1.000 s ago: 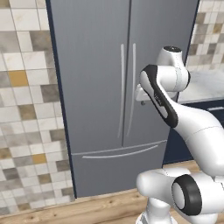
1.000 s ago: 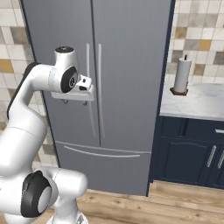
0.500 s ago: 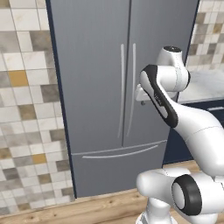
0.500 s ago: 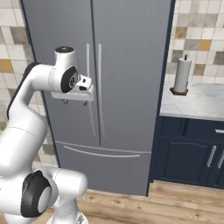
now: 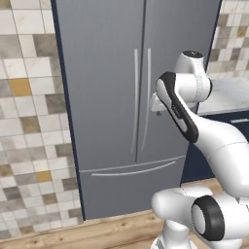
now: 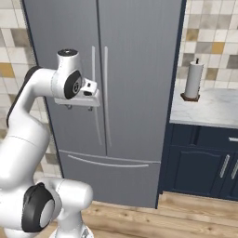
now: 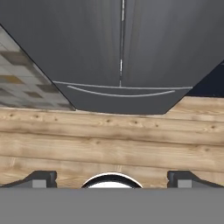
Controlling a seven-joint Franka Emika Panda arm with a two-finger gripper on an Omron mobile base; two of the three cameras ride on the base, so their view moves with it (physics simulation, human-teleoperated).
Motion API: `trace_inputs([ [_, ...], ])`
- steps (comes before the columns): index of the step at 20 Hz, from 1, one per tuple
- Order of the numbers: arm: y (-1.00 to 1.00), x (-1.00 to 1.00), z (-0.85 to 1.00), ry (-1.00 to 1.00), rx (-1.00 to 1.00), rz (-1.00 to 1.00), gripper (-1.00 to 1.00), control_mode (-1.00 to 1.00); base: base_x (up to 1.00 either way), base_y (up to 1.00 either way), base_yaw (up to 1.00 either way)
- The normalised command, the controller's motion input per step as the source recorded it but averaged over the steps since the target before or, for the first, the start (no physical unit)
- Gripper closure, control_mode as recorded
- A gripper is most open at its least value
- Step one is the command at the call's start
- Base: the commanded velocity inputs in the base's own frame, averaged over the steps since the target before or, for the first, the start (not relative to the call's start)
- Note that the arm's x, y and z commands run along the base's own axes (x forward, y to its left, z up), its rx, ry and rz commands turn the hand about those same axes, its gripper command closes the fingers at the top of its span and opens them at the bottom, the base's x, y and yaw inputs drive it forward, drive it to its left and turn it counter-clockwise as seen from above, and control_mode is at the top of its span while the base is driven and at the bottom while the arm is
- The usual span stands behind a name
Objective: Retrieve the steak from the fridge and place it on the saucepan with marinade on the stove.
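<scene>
Fridge [image 5: 112,107] doors shut, twin vertical handles [image 6: 100,95] at centre seam. Gripper [image 6: 76,105] hangs before left door, pointing at wood floor [image 7: 109,144], fingers spread wide, holding nothing. Paper towel roll [image 6: 193,80] on counter [image 6: 211,108] right.

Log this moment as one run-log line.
fridge: doors closed | pincer: open, empty, pointing at the floor | steak: not retrieved

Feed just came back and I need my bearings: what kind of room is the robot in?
A home kitchen, rendered. A tall grey double-door fridge, shut, stands against a tiled wall; beside it a marble counter over navy cabinets holds a paper towel roll.
</scene>
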Motion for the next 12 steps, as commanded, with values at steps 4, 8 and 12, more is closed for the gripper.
trace_inputs([
  [4, 0.05, -0.11, 0.1, -0.39, 0.0, 0.03, -1.0, -1.0, 0.0, 0.0, 0.0],
  [8, 0.18, -0.01, 0.09, -0.44, 0.0, 0.03, -1.0, -1.0, 0.0, 0.0, 0.0],
  [12, 0.27, 0.0, 0.01, -0.35, 0.0, 0.03, -1.0, -1.0, 0.0, 0.0, 0.0],
])
